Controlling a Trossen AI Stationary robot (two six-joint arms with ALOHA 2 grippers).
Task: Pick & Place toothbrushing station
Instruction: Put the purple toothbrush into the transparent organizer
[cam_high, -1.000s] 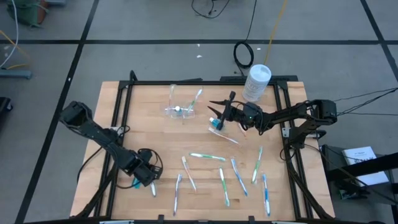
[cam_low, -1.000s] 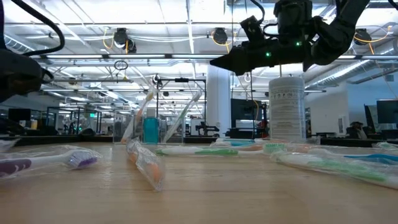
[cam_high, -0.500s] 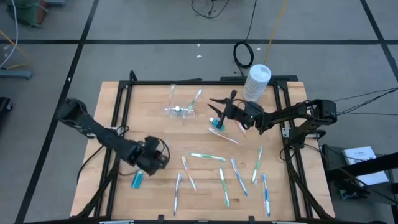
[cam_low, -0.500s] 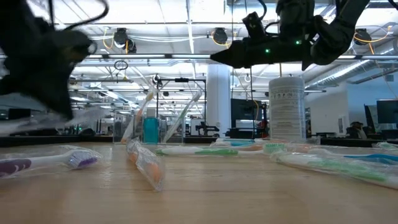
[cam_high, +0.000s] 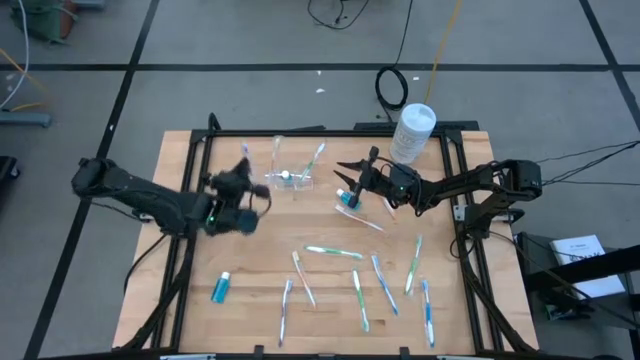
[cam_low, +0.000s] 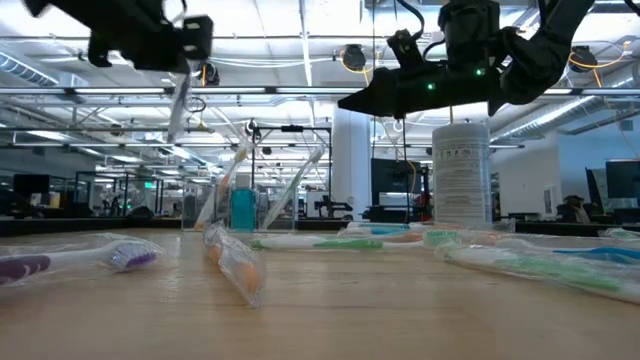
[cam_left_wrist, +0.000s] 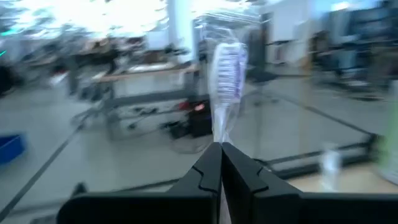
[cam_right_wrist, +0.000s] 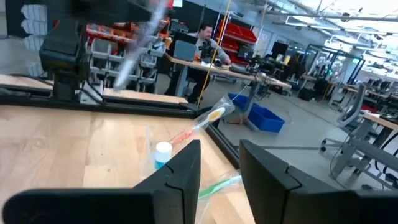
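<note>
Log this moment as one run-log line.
left gripper: shut on wrapped toothbrush, raised | right gripper: open, hovering beside clear holder | white tub: upright

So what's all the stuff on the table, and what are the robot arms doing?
Clear holder: one, see-through, far middle of the table, toothbrushes leaning in it.
White tub: one, far right corner.
Wrapped toothbrushes: several, green and blue, lying near the front right.
Blue tubes: three, one front left, one by the right gripper, one in the holder.
Wrapped purple toothbrush: one, pinched upright in the left gripper.
Left gripper: shut, raised left of the holder.
Right gripper: open, hovering right of the holder.
</note>
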